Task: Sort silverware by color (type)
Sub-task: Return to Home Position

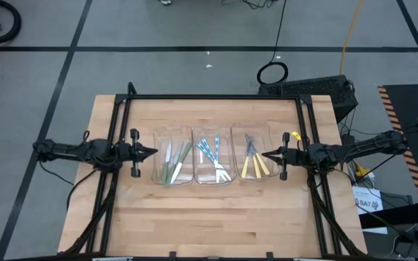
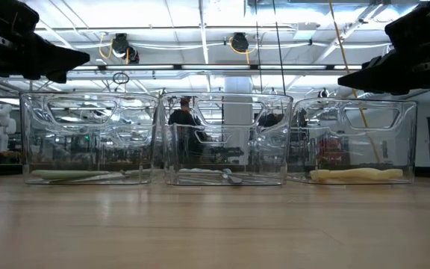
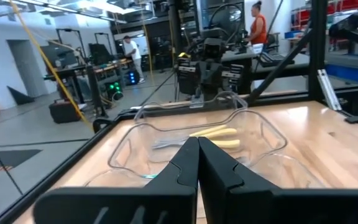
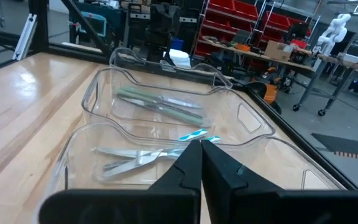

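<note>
Now both tools are pinched closed and empty. The left tool (image 1: pixel 151 151) and right tool (image 1: pixel 265 154) sit at the outer edges of the bins (image 1: pixel 210 128). Between them lie green silverware (image 1: pixel 174 162) nearest the left tool, blue silverware (image 1: pixel 209 149) midway and yellow silverware (image 1: pixel 257 167) nearest the right. The surface (image 1: pixel 209 217) is bare elsewhere.

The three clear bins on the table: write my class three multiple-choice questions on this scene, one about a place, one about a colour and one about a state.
1. The yellow-handled cutlery lies: A on the bare tabletop; B on the floor; C in the right bin.
2. In the left bin, the handles are: A green; B red; C yellow.
3. The left hand and right hand are: A shut and empty; B wide open; C gripping a spoon.

Answers: C, the overhead view shows it there. A, green shows through the clear wall. A, both wrist views show them closed on nothing.
</note>
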Motion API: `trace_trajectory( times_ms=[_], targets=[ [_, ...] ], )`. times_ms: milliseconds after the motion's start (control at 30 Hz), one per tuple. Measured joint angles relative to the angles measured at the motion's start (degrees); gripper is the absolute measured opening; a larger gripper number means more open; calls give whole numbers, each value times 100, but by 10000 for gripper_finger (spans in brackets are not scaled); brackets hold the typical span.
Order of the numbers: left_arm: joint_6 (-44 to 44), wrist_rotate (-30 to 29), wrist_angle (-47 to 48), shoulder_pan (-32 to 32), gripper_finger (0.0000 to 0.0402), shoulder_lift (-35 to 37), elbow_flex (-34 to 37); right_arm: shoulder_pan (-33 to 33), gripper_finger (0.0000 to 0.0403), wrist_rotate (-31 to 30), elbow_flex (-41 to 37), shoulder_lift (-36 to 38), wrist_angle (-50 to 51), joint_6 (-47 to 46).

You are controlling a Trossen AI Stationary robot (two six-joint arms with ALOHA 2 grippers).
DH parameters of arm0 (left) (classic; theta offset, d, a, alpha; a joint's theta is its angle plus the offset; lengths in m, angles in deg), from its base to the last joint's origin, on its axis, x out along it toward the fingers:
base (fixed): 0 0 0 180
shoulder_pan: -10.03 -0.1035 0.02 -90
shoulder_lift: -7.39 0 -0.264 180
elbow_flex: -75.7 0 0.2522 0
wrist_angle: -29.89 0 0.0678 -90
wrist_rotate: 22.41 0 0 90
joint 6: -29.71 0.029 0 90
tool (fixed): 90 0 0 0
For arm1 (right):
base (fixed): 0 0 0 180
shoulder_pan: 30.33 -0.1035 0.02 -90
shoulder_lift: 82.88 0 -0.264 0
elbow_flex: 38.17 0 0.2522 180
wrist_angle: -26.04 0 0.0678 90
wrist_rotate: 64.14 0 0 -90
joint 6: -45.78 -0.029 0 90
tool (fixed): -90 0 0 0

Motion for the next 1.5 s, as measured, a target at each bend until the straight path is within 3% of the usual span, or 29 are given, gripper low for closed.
trace_trajectory(
  times_ms=[333, 567, 833, 1033, 1500],
  targets=[
    [-323, 1072, 267, -820, 5, -24, -8, 0, 0, 2, 0, 11, 85, -171],
    [-319, 1087, 282, -942, 5, -31, -8, 0, 0, -1, 0, 261, 107, 158],
    [-326, 1125, 297, -938, 5, -31, -8, 0, 0, 5, -2, 1324, 955, 151],
    [-321, 1123, 300, -938, 5, -32, -8, 75, 0, 1146, -2, 1963, 1049, 471],
    [-441, 1123, 306, -938, 5, -100, -5, 1093, 0, 1780, -2, 1945, 1242, 435]
  ],
)
